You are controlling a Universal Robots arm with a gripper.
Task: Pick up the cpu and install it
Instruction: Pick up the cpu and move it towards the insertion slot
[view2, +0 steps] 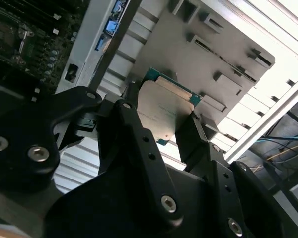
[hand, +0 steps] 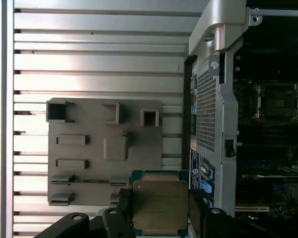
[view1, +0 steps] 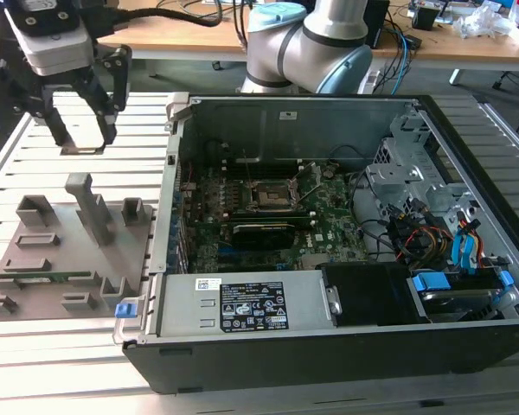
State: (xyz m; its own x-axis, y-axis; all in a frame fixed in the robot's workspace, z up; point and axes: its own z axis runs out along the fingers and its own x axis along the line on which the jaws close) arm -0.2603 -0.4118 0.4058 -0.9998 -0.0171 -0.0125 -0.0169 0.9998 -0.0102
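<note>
My gripper [view1: 82, 134] hangs high over the slatted table at the exterior view's left, above the far end of the grey plastic tray [view1: 69, 251]. It is shut on the cpu [view1: 82, 150], which there shows as a thin flat slab between the fingertips. In both wrist views the cpu [view2: 164, 111] [hand: 160, 206] has a silver-grey top with a green rim and is pinched at two opposite edges by the black fingers [view2: 134, 124]. The dark metal-framed socket [view1: 272, 194] sits on the motherboard inside the open computer case, well away toward the exterior view's right.
The open case [view1: 169, 164] has a raised metal side wall between the tray and the motherboard. Inside are a silver-grey power supply [view1: 363, 294], a drive cage [view1: 406, 173] and loose cables. The tray carries several upright blocks [view1: 91, 207]. The arm's base [view1: 307, 52] stands behind the case.
</note>
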